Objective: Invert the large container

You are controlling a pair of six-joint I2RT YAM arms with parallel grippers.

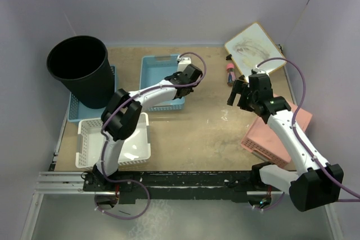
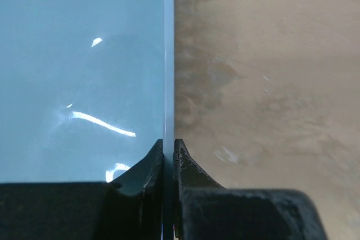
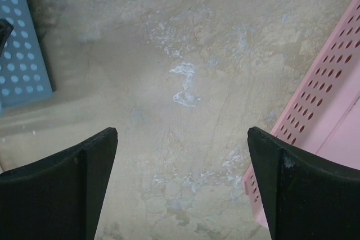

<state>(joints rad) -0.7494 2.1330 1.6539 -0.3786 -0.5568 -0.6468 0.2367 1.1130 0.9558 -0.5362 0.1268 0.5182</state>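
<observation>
Large container [image 1: 79, 74] stands upright; left pincer [image 2: 168, 153] pinches blue basket [image 1: 153, 74] wall.

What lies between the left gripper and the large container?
Top view: the light blue basket, its right wall pinched by the left gripper; the large container stands beyond it.

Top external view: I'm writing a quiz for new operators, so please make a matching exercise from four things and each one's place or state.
1. tall round black plastic bin
2. left claw
3. right claw
4. pink perforated rectangular plastic basket

a. open above the bare wooden table
b. upright, mouth up, far left
c. along the right edge
d. shut on the middle light blue perforated plastic basket's wall

Pairs: 1-b, 2-d, 3-a, 4-c.
</observation>
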